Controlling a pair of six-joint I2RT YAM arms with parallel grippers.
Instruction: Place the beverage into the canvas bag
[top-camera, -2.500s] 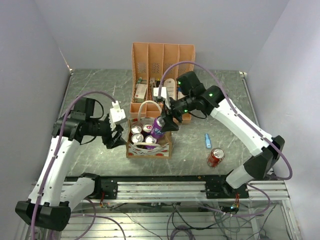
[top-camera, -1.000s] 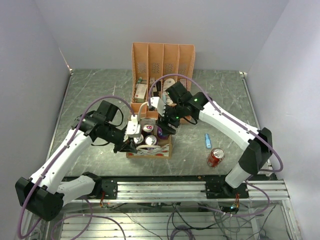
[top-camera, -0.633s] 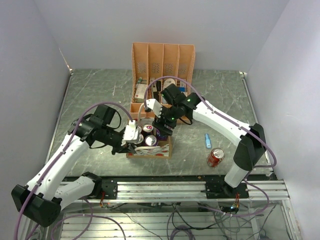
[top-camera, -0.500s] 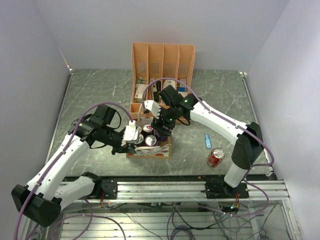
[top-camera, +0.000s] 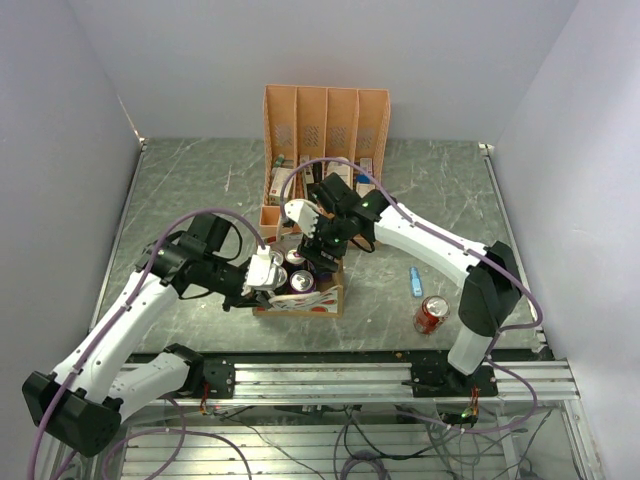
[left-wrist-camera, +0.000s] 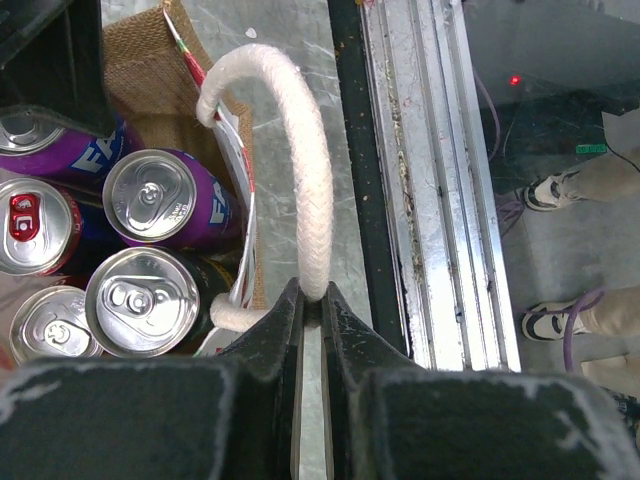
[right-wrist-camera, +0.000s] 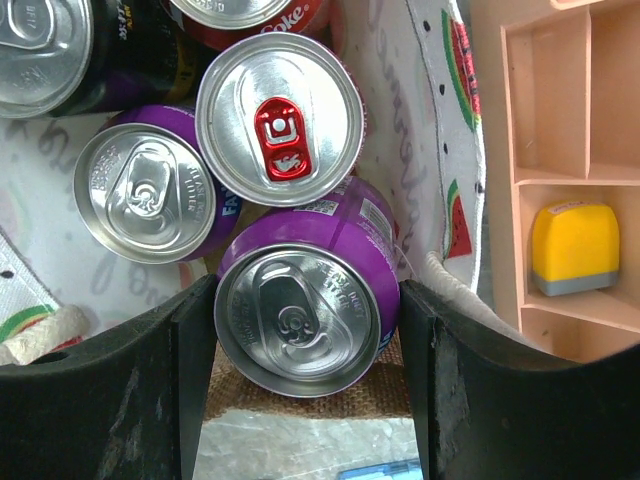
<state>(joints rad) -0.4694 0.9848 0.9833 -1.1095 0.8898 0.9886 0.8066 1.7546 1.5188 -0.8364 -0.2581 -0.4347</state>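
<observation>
Right gripper (right-wrist-camera: 308, 300) grasps the purple can (right-wrist-camera: 300, 322), which stands upright directly between its fingers, axis along the wrist, low inside the canvas bag (right-wrist-camera: 440, 150) beside other cans (right-wrist-camera: 280, 120). Left gripper (left-wrist-camera: 311, 300) is clenched on the white handle (left-wrist-camera: 300, 150).

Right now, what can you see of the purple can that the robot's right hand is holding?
The purple can is metal, with a shiny silver lid and its pull tab flat, so it looks unopened. A white label shows on its side. It stands slightly tilted inside the canvas bag, next to other cans. The right gripper squeezes it from both sides.
</observation>
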